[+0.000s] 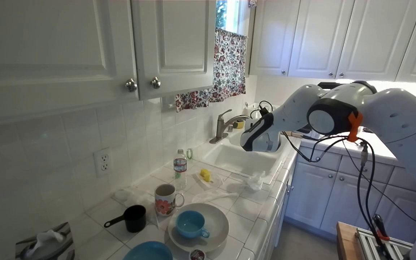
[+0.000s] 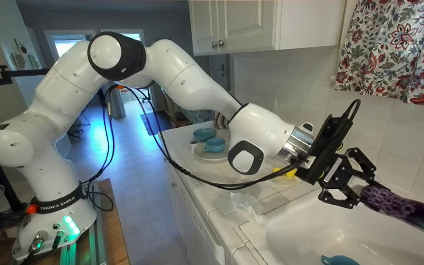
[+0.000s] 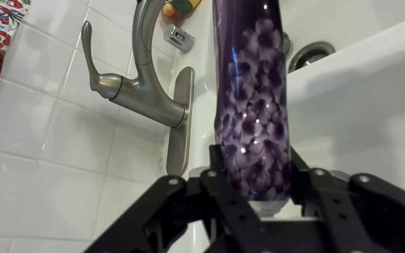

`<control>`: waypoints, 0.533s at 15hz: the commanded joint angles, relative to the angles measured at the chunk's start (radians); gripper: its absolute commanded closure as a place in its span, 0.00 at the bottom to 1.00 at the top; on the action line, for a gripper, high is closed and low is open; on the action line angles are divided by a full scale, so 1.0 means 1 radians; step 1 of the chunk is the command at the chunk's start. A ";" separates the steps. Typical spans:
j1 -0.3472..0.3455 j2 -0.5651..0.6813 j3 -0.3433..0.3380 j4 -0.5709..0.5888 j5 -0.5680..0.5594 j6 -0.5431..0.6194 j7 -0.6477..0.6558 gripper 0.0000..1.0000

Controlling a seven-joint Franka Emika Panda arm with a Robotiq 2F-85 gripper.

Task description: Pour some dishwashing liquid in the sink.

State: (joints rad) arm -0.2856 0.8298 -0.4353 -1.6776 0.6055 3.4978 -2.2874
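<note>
Tiled counter point(image 1: 243, 209), white sink point(image 2: 304, 224) set in it; a blue dish point(image 2: 339, 260) in the sink, mostly cut off by the frame edge. Pale plate point(image 1: 220, 227) on the counter, blue cup point(image 1: 190, 224) standing on it. Gripper point(image 3: 257, 160) grasping the bottle of dishwashing liquid point(image 2: 399, 206) near one end, jaws parted by just the bottle's width, one against each side. Bottle over the sink, tilted, sloping down away from the gripper; far end out of frame, contents unreadable through the purple pattern. Water bottle point(image 1: 180, 175) upright; flowered mug point(image 1: 164, 205) near it; black cup point(image 1: 135, 220) just beside, inside too dark to tell.
</note>
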 commanded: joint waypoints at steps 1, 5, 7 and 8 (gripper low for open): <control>0.029 0.025 -0.049 0.014 -0.019 0.041 -0.047 0.82; 0.040 0.040 -0.070 0.020 -0.019 0.042 -0.076 0.82; 0.043 0.048 -0.077 0.024 -0.020 0.050 -0.092 0.82; 0.045 0.050 -0.080 0.025 -0.016 0.049 -0.098 0.82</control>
State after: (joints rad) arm -0.2533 0.8606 -0.4860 -1.6727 0.6055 3.5096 -2.3601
